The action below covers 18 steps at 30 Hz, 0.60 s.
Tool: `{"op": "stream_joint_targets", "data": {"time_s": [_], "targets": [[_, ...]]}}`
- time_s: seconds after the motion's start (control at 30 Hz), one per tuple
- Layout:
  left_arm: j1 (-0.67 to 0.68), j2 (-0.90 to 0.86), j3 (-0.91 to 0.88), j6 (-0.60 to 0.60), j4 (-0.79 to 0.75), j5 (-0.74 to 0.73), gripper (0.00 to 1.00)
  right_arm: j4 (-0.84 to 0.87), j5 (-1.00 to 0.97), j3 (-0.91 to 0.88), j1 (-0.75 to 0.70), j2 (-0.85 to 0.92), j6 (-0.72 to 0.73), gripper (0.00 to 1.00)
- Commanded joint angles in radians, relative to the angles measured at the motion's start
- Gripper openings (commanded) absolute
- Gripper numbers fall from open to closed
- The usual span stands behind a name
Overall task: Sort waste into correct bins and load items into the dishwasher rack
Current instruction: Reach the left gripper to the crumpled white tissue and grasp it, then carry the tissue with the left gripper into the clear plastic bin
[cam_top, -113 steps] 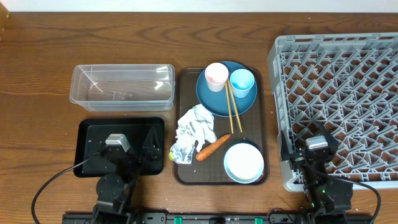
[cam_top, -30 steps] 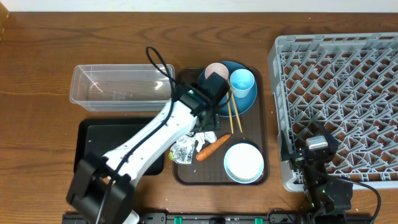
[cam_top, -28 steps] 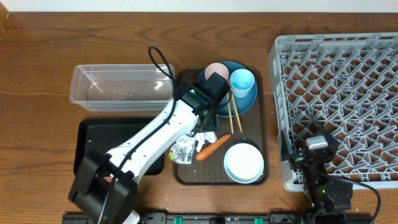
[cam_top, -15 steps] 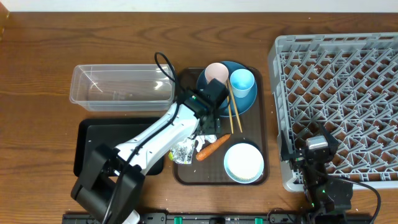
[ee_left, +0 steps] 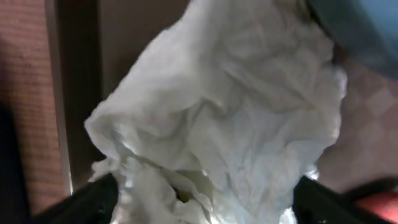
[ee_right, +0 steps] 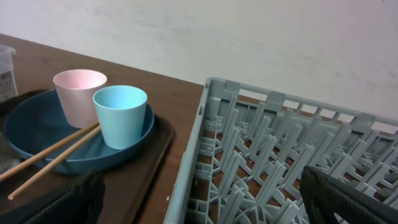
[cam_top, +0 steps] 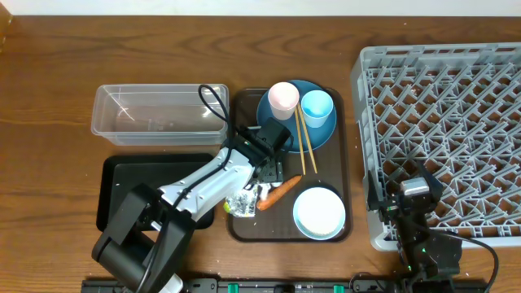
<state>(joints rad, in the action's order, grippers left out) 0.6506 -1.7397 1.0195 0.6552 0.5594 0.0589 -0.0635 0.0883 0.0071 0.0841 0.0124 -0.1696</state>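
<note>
My left gripper (cam_top: 266, 165) is down on the dark brown tray, open, its fingers (ee_left: 205, 208) on either side of the crumpled white paper (ee_left: 217, 112), which fills the left wrist view. The silver foil (cam_top: 237, 203) and the carrot (cam_top: 282, 189) lie just in front of it. The pink cup (cam_top: 283, 99), blue cup (cam_top: 317, 108) and chopsticks (cam_top: 304, 146) sit on the dark blue plate (cam_top: 319, 138). The pale bowl (cam_top: 319, 213) is at the tray's front right. My right gripper (cam_top: 404, 189) is open and empty at the grey rack's (cam_top: 448, 114) front left corner.
The clear tub (cam_top: 159, 114) stands left of the brown tray (cam_top: 343, 183), with the black tray (cam_top: 122, 175) in front of it. The right wrist view shows the rack's rim (ee_right: 205, 137) with both cups (ee_right: 118, 115) to its left.
My left arm left the black tray, reached over the plate near the pink cup, then drew back and lowered onto the crumpled paper. The right arm has not moved.
</note>
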Motion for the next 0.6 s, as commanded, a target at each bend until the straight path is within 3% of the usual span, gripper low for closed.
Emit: {"op": "stream_joint_targets", "data": {"time_s": [0.0, 0.07, 0.27, 0.3, 0.57], "targets": [[-0.004, -0.005, -0.010, -0.011, -0.008, 0.010, 0.71, -0.004, -0.006, -0.002, -0.005, -0.005, -0.008, 0.99], [-0.004, -0.005, -0.017, -0.011, -0.012, 0.023, 0.54, -0.004, -0.006, -0.002, -0.005, -0.005, -0.008, 0.99], [-0.004, 0.005, -0.018, -0.011, -0.013, 0.060, 0.19, -0.004, -0.006, -0.002, -0.005, -0.005, -0.008, 0.99], [-0.004, 0.012, -0.016, -0.013, -0.012, 0.063, 0.06, -0.004, -0.006, -0.002, -0.005, -0.005, -0.008, 0.99], [-0.004, 0.160, -0.012, -0.034, -0.012, 0.066, 0.06, -0.004, -0.006, -0.002, -0.005, -0.004, -0.008, 0.99]]}}
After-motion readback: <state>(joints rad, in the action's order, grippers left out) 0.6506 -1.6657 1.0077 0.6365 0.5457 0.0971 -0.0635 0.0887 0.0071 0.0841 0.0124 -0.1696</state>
